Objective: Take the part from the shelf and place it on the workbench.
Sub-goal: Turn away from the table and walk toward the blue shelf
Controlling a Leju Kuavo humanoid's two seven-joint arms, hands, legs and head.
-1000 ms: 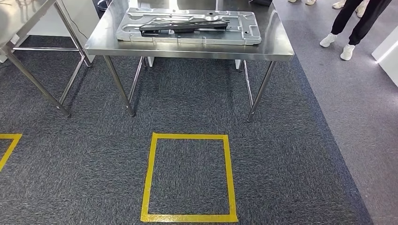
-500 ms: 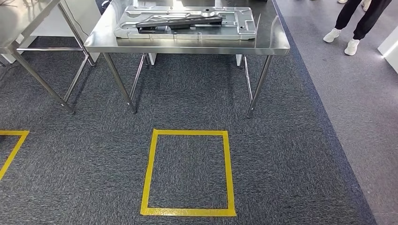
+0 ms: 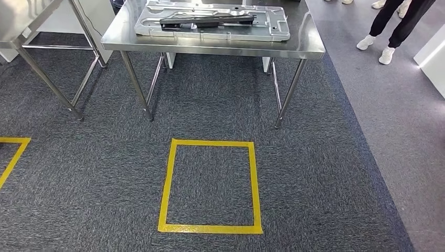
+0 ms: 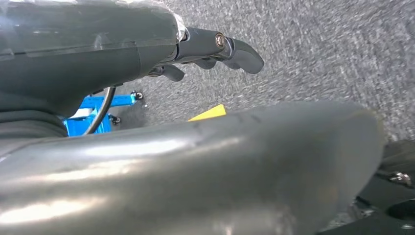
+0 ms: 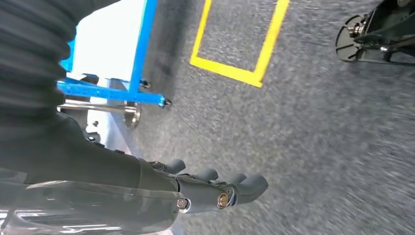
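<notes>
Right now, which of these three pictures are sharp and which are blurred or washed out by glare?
Head view: sharp, with soft ceiling-light reflections on the steel workbench. Left wrist view: the carpet is smeared and the left hand has a bright sheen on its cover. Right wrist view: the carpet blurs toward one side; the right hand is fairly crisp.

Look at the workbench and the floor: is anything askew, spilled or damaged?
Nothing stands out. The dark part lies flat on the metal panel, which sits squarely on the workbench; the yellow tape square is intact.

Dark grey carpet [image 3: 105,173], yellow tape square [image 3: 210,186], steel table [image 3: 304,44], lighter aisle [image 3: 404,131].
</notes>
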